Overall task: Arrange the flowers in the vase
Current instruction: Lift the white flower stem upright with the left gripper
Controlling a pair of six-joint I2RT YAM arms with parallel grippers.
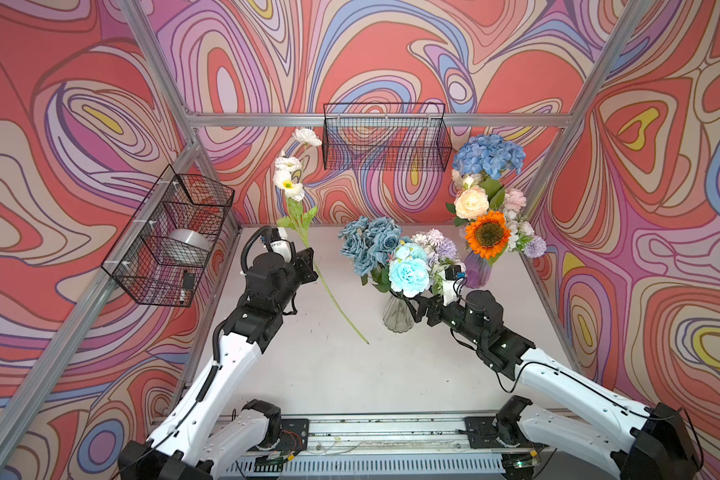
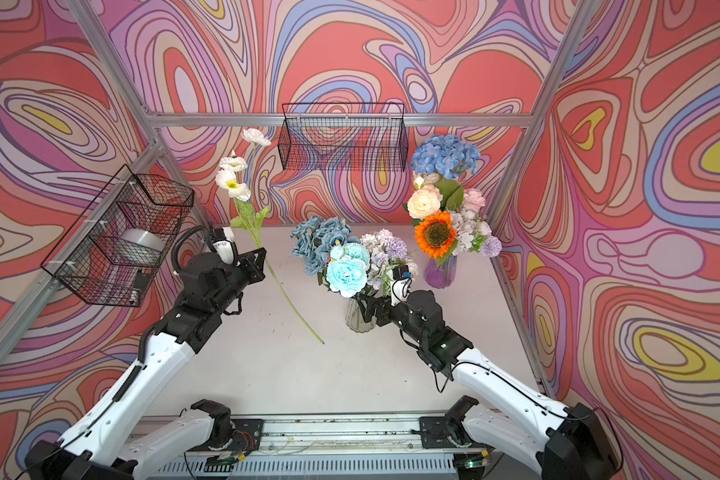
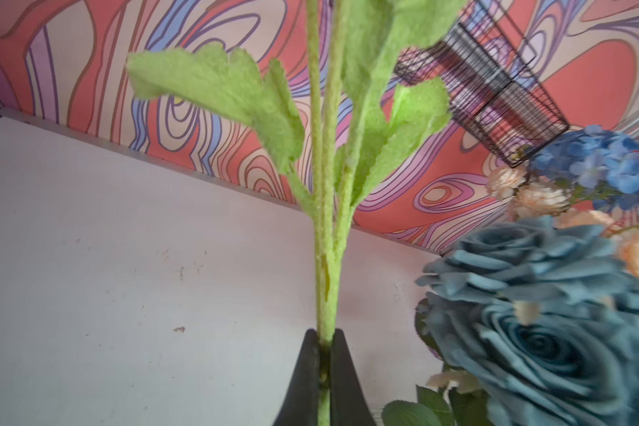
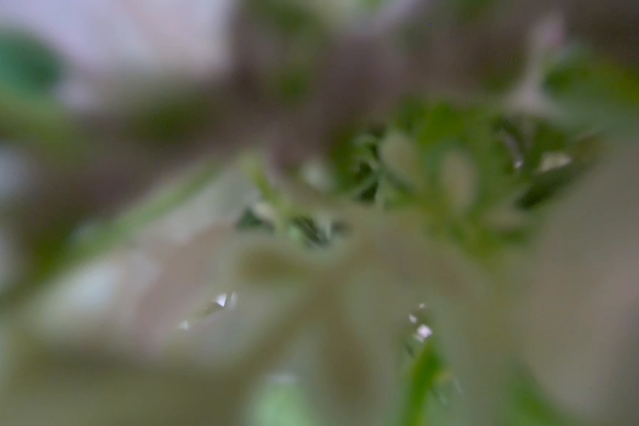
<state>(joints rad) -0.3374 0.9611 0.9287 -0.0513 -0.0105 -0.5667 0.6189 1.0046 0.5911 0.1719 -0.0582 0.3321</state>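
Top views, white table, swirled walls, left fingers clamp poppy stem, right fingers unreadable behind blooms

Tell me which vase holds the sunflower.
The purple vase at the back right holds the sunflower; the clear vase holds blue roses.

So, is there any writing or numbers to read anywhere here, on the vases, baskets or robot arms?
No readable text in any view.
Blue tag on the right arm: too small to read.
Black gadget in the side basket: any marking too small.
Clear vase, purple vase, wall: no writing shows.
Right wrist view: all blur.
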